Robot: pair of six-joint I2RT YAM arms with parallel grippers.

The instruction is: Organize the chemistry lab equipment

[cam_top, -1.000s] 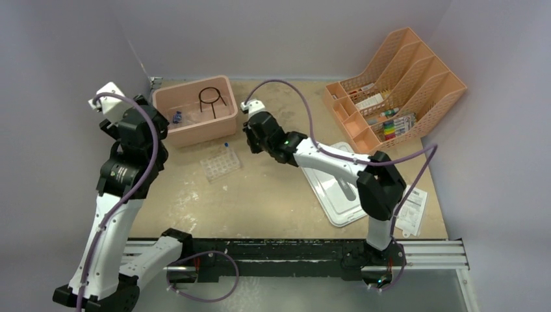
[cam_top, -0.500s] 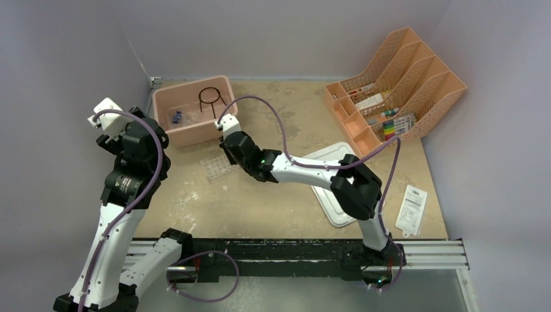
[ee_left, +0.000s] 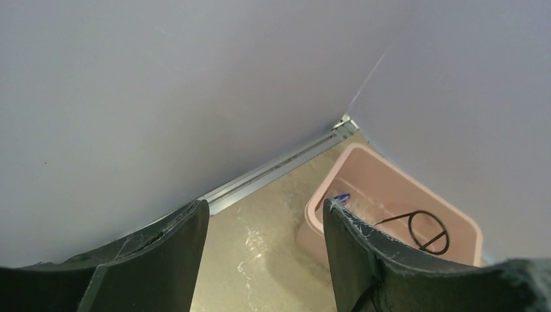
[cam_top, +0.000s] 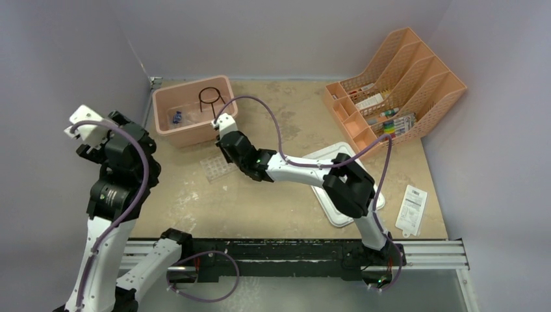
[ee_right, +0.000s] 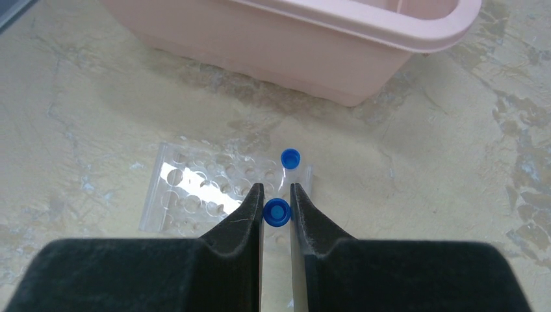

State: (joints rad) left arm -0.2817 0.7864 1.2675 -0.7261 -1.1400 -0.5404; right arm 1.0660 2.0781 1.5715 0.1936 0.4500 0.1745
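Observation:
My right gripper (ee_right: 276, 186) is shut on a blue-capped vial (ee_right: 277, 212), held upright just above the near right corner of the clear plastic tube rack (ee_right: 195, 192). A second blue-capped vial (ee_right: 290, 158) stands in the rack just beyond. In the top view the right gripper (cam_top: 227, 156) hangs over the rack (cam_top: 213, 169), in front of the pink bin (cam_top: 193, 133). The bin holds the black wire ring stand (cam_top: 209, 97) and a small clear bag (cam_top: 177, 117). My left gripper (ee_left: 265, 203) is open and empty, raised at the left, facing the wall and the bin (ee_left: 312, 208).
An orange file organiser (cam_top: 403, 84) with markers and small items stands at the back right. A white lid (cam_top: 338, 195) lies under the right arm. A white paper slip (cam_top: 412, 209) lies at the right front edge. Walls close the left and back.
The right arm moved a little left to above the tube rack. The left arm drew back to the left, away from the pink bin.

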